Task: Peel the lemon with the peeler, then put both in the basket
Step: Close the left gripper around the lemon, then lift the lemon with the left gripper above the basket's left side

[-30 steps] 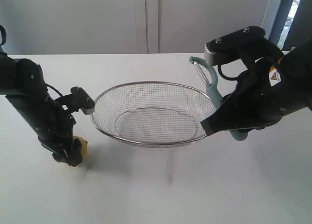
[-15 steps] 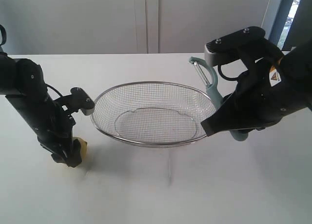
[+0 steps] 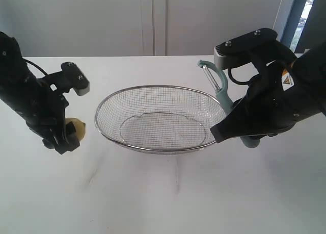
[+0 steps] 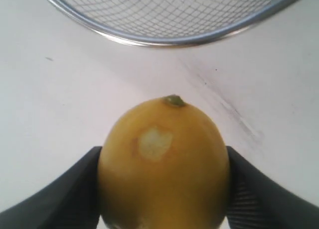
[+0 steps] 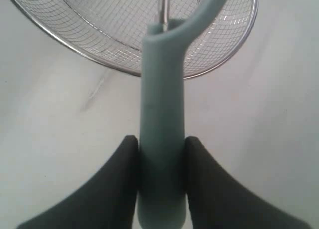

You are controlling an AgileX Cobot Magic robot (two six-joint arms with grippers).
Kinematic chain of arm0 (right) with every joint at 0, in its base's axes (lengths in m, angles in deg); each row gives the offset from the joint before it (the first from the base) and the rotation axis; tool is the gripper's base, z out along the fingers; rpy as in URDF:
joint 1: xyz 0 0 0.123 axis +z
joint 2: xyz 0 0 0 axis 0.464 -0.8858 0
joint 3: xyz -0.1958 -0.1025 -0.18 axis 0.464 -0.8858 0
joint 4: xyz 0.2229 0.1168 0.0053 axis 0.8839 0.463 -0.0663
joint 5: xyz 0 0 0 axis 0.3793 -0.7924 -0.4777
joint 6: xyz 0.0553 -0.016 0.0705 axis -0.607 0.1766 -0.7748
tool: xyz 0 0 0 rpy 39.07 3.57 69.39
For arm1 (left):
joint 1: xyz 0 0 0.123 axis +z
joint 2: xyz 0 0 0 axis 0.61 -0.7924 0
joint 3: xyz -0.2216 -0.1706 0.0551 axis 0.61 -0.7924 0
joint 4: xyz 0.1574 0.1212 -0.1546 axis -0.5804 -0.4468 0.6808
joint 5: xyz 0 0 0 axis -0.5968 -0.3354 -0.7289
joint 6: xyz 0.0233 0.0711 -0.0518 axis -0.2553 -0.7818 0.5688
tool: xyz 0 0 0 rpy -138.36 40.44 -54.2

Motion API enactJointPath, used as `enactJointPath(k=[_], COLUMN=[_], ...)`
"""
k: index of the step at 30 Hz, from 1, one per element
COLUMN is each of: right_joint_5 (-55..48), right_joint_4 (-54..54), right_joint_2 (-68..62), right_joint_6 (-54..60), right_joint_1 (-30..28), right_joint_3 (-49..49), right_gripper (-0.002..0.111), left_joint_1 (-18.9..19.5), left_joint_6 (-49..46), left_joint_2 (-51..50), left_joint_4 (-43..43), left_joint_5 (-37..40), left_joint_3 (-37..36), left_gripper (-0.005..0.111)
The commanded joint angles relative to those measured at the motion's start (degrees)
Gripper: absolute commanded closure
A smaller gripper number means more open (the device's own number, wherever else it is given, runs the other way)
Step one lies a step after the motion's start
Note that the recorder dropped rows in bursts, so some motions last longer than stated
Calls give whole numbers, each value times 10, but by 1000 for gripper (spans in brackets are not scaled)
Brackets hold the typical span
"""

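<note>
The yellow lemon point(image 3: 75, 129) hangs above the table left of the basket, with my left gripper point(image 3: 67, 137) shut on it. In the left wrist view the lemon point(image 4: 164, 164) fills the gap between both black fingers point(image 4: 55, 199), showing a small pale peeled patch and a green stem nub. The wire mesh basket point(image 3: 158, 147) sits at the table's middle. My right gripper point(image 3: 244, 137) is shut on the teal peeler point(image 3: 219, 88), held upright at the basket's right rim, blade end up. In the right wrist view the peeler's handle point(image 5: 162, 119) is clamped between the fingers point(image 5: 114, 189), above the basket point(image 5: 219, 64).
The white table point(image 3: 168, 198) spreads in front of the basket and shows faint scuff marks. A pale wall with cabinet seams stands behind. A window frame point(image 3: 300, 15) is at the far right.
My left gripper has lifted the lemon off the table and moved up and slightly back. The right arm and the peeler have stayed still.
</note>
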Motion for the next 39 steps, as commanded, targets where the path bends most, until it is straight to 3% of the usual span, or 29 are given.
enactJointPath(k=[1,16,33,39], right_joint_5=[0,2,7,8], right_joint_4=[-1,-1,-4,-4], right_joint_2=[4,4,4,4], right_joint_6=[6,6,6,6], right_joint_1=[0,0,0,0], right_joint_3=[5,5,3,3], right_gripper=[107,107,107,107], left_joint_1=[-5,-5,-5,-5], left_joint_6=[0,-2,-468,-541], left_joint_2=[48,92,92,92], left_joint_4=[1,25,533,582], left_joint_5=[10,-23,-13,12], left_joint_3=[2,2,2,2], left_gripper=[107,107,107,107])
